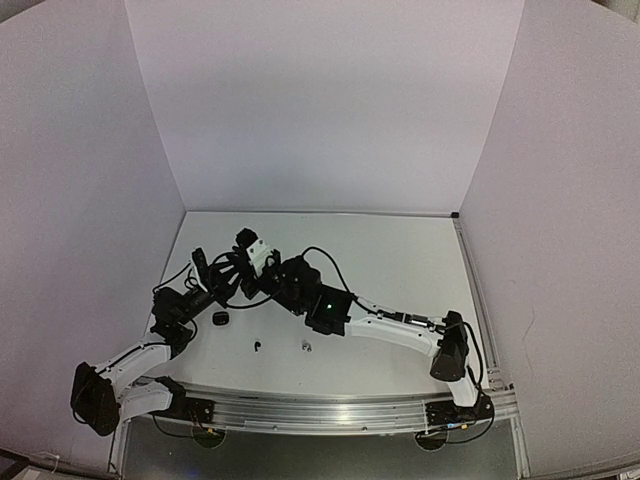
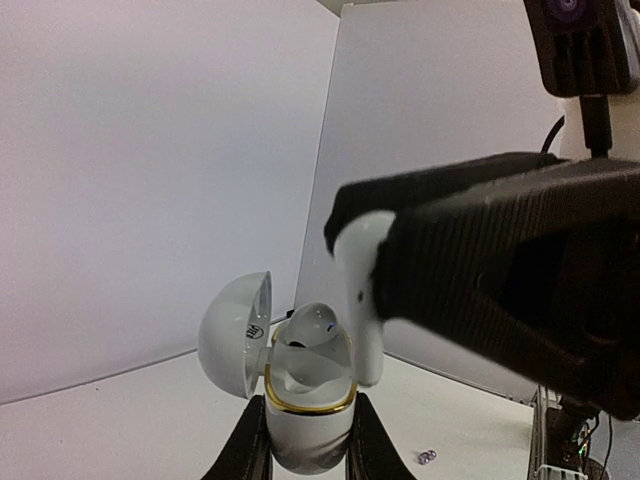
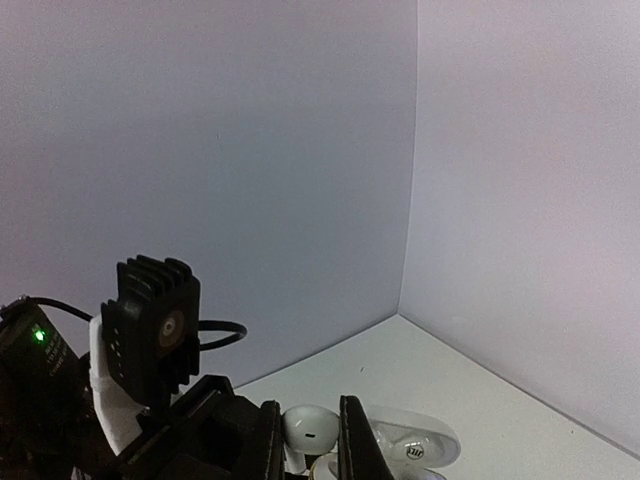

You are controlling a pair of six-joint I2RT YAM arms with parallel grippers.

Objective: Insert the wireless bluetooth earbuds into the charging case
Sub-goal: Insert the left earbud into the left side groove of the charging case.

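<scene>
My left tool is clamped on the white charging case, lid swung open; my right tool pinches a white earbud just over its opening.

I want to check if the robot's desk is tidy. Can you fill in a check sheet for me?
Surface: white table, mostly bare.
Job's things: white charging case open, lid tipped back, one bud seemingly seated inside; white earbud held just above it; black bud and greyish bud loose on the table.
Clutter: small black item, too small to identify.
Grippers: left gripper shut on the case; right gripper shut on the white earbud.
Cables: black cables loop over the arms.
Surroundings: plain white walls; metal rail at the near edge.
</scene>
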